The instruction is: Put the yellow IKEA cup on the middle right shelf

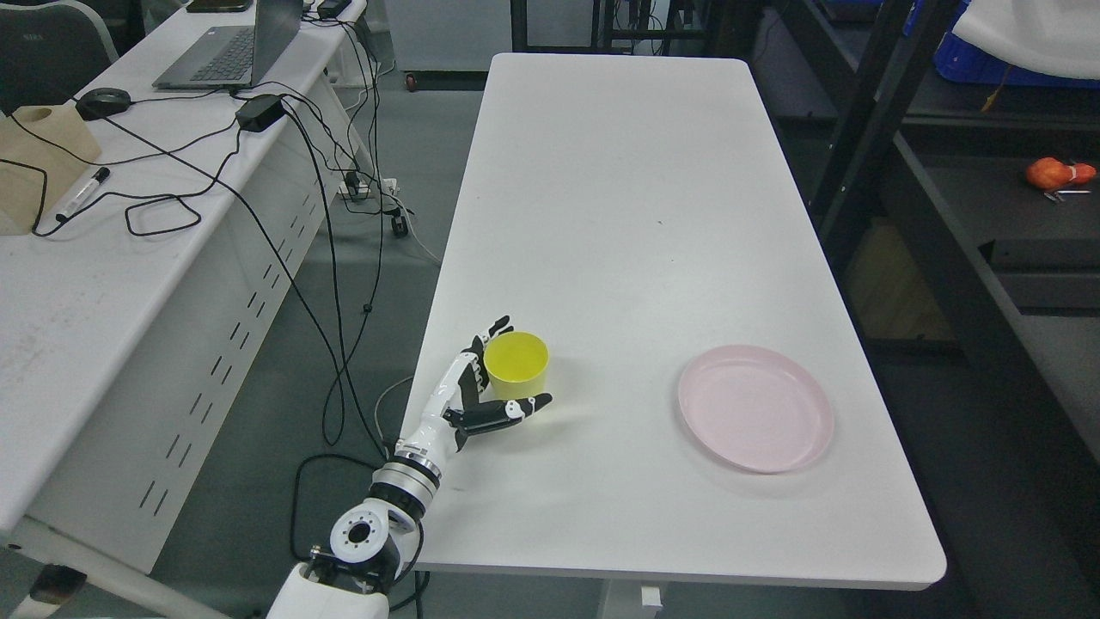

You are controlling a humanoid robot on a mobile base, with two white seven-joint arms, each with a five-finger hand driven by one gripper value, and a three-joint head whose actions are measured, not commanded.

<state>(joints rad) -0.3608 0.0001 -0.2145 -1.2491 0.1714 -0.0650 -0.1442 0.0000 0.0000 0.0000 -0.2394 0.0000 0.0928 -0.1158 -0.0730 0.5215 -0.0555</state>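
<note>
Nearest, at the lower left: left arm rising from the bottom edge, left hand (481, 391) at the near-left part of the white table (619, 215). Fingers (494, 330) curving round the far-left side of the yellow cup (516, 364), thumb (511, 410) lying across its near side. Half closed around the cup, seemingly touching it; whether gripping firmly or only cradling, impossible to tell. Cup upright, mouth open to the ceiling, long axis vertical, base apparently on the tabletop. Directly right of the palm, inside the span between thumb and fingers. No right arm in view, so the left hand plainly the nearer one.

To the right, well apart from the cup: pink plate (756, 408), flat and bearing nothing.

Farther right, beyond the table's right edge: dark shelving (988, 241), with an orange object (1059, 173) on one level and a blue bin (1014, 73) higher up. The coming move turning on this: cup at the table's left, shelves off to the right, so a lift and a long carry across, probably with the base moving too. Which level counts as the middle right shelf, not certain from here.

Far left: a second desk with a laptop (241, 47), a mouse (103, 101), a marker (83, 193) and black cables (326, 172).

No brand mark or readable writing on the cup, nor anywhere else.
</note>
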